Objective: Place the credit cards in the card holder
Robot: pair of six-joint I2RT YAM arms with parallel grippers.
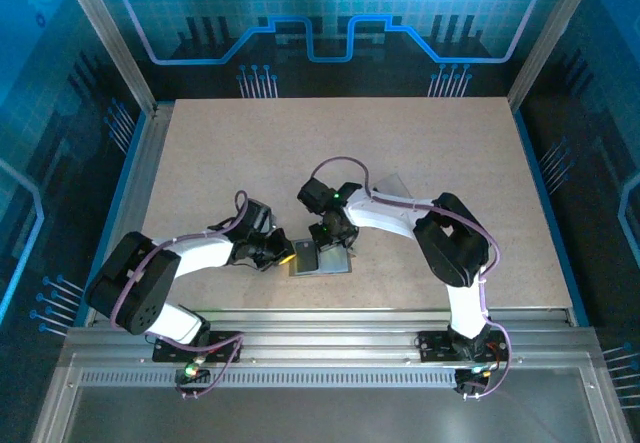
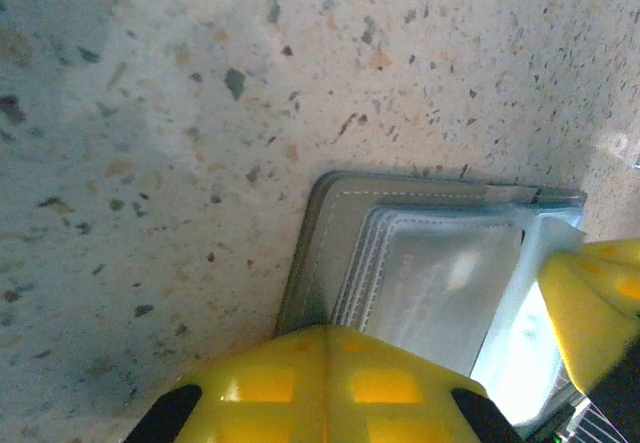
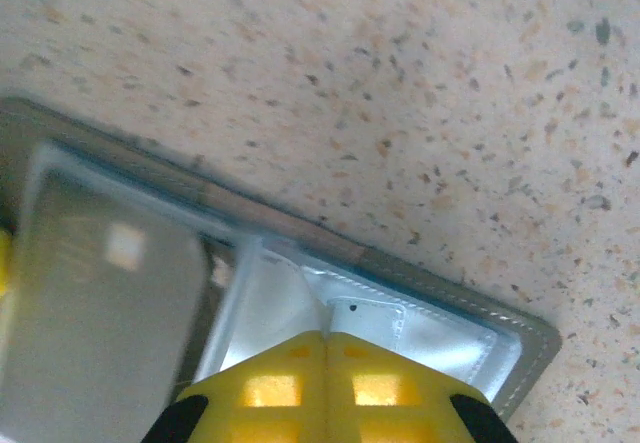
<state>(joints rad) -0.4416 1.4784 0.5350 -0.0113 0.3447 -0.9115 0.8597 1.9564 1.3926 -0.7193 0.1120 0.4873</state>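
The card holder (image 1: 322, 261) lies open flat on the table near the front edge, grey with clear stitched sleeves (image 2: 430, 268) inside. My left gripper (image 1: 285, 256) is shut, and its yellow tips (image 2: 325, 333) press on the holder's left panel by the edge. My right gripper (image 1: 328, 241) is shut too. Its tips (image 3: 328, 336) rest on a creased clear sleeve of the right panel (image 3: 445, 325), and I cannot tell whether the sleeve is pinched. One yellow right finger (image 2: 590, 298) shows in the left wrist view. A grey credit card shows in the left panel.
A clear plastic box (image 1: 393, 186) stands just behind the right arm's forearm. Speckled tabletop (image 1: 250, 153) stretches to the back and both sides. Metal frame posts (image 1: 105, 33) and rails border the table.
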